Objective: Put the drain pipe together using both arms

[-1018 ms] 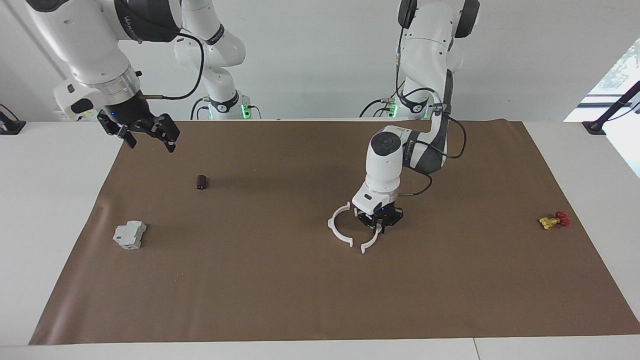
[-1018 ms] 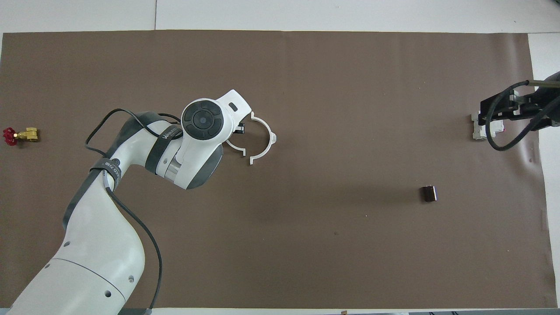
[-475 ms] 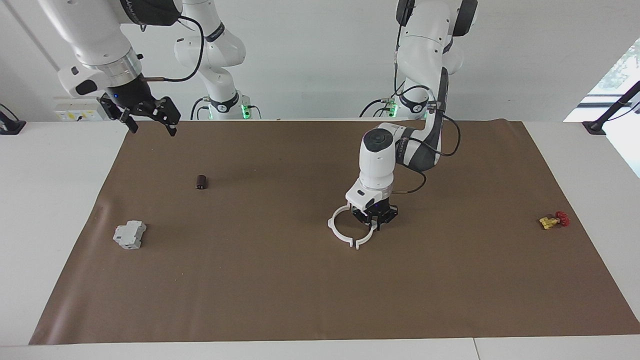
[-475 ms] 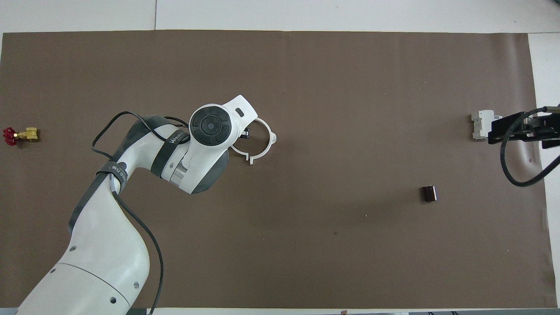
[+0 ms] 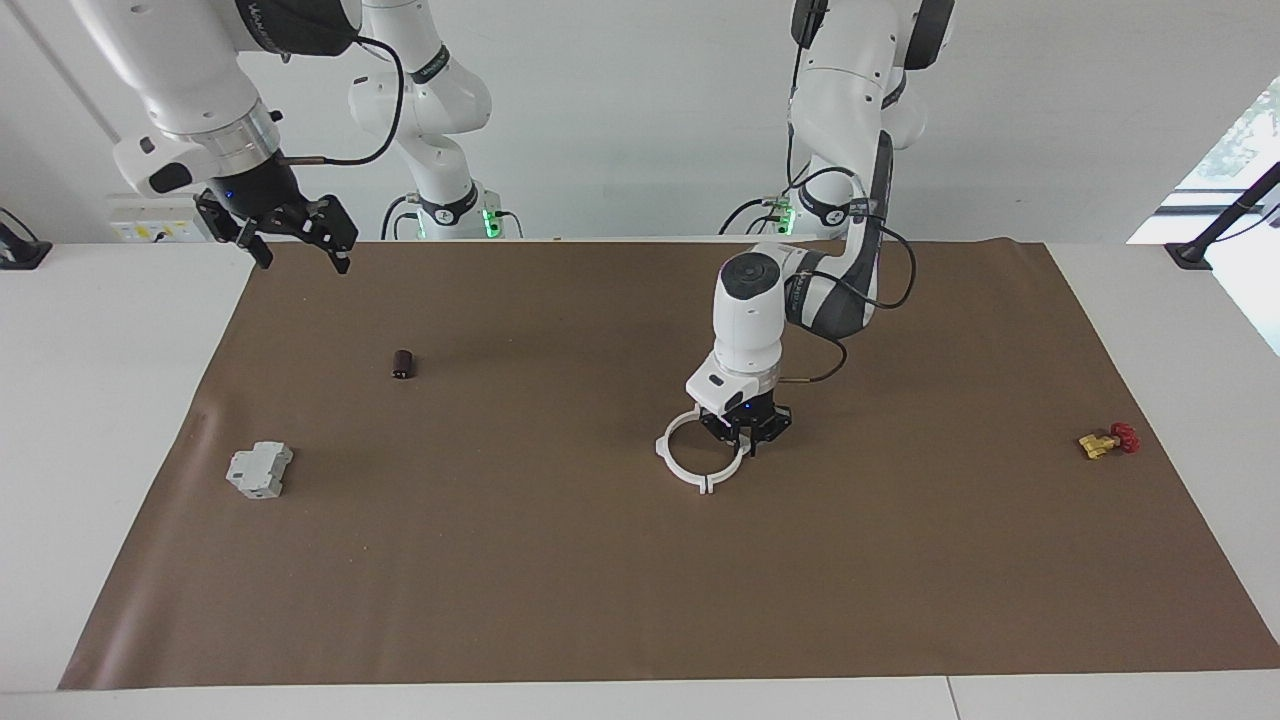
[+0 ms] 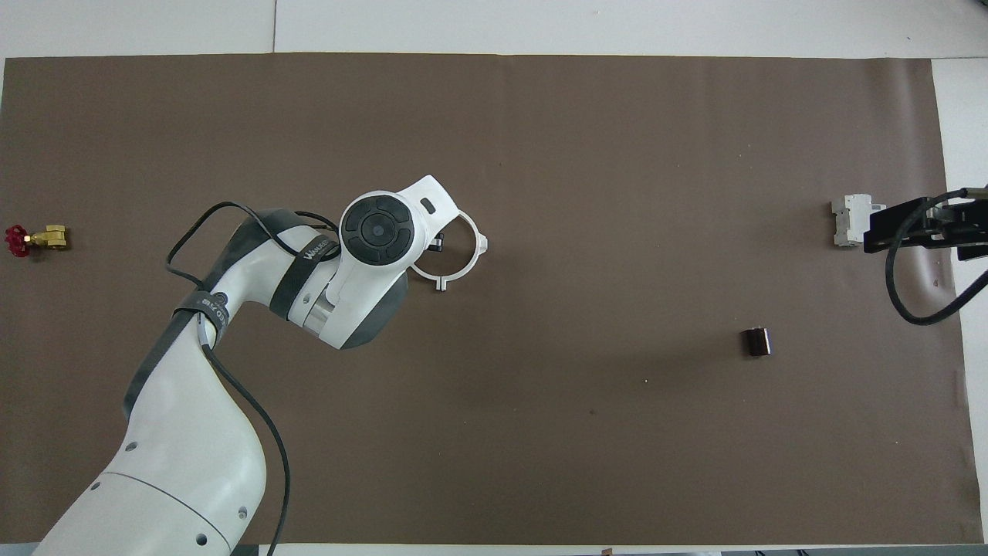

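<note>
The drain pipe's two white half-rings lie tab to tab on the brown mat (image 5: 900, 560) as one ring. One half (image 5: 662, 448) lies free and also shows in the overhead view (image 6: 474, 251). My left gripper (image 5: 745, 440) is down at the mat, shut on the other half (image 5: 735, 468). In the overhead view the left hand hides most of that half (image 6: 421, 270). My right gripper (image 5: 300, 262) is open and empty, raised over the mat's edge at the right arm's end.
A grey boxy block (image 5: 259, 470) and a small dark cylinder (image 5: 403, 364) lie toward the right arm's end. A brass valve with a red handle (image 5: 1105, 440) lies toward the left arm's end. In the overhead view the right gripper (image 6: 918, 228) hangs beside the block (image 6: 849, 220).
My left gripper slid its half-ring toward the free half, and the gap between the end tabs closed into one ring. My right gripper rose and drew back toward the robots.
</note>
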Robot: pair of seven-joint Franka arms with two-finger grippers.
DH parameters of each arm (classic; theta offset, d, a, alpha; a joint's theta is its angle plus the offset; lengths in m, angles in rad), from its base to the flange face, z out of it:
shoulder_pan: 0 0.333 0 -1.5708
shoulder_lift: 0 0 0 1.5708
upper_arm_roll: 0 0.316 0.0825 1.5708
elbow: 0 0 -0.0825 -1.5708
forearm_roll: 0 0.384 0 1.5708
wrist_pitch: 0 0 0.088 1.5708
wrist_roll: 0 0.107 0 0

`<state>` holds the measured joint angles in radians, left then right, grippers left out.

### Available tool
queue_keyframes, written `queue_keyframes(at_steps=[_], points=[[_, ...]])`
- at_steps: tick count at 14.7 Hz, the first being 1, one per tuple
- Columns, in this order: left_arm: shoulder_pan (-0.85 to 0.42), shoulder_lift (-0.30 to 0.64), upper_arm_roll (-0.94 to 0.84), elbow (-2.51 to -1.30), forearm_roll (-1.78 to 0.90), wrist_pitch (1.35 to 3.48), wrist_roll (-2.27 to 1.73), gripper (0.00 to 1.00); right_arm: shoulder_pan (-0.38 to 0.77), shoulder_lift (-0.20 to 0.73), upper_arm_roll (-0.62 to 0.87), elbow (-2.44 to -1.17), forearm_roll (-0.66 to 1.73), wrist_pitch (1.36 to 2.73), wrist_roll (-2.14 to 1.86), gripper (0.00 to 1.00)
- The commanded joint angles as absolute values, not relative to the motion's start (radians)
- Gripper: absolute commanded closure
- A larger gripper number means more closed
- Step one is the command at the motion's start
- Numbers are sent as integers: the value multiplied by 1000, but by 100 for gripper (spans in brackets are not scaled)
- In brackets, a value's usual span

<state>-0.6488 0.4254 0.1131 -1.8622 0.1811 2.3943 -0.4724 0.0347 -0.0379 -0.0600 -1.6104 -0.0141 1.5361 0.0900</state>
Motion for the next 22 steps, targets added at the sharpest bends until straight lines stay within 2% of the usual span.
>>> queue_keyframes(at_steps=[1,6,8,13,15,22], points=[[-686,416,114,-1910,184,2401,-491,100,25,-40,-64,-1617,-6,1534,66,0],[-686,416,112,-1910,184,2414,-489,100,23,-31,-69,-1614,-14,1557,64,0],[-686,416,112,-1910,184,2419,-488,100,23,11,-71,-1576,-18,1533,63,0],[-687,416,110,-1910,184,2434,-488,100,20,-18,-87,-1597,-9,1543,63,0],[-686,417,110,-1911,184,2437,-488,100,18,-38,-109,-1643,0,1568,60,0],[-686,419,110,-1911,184,2454,-488,100,23,-28,-110,-1612,-3,1565,32,0]])
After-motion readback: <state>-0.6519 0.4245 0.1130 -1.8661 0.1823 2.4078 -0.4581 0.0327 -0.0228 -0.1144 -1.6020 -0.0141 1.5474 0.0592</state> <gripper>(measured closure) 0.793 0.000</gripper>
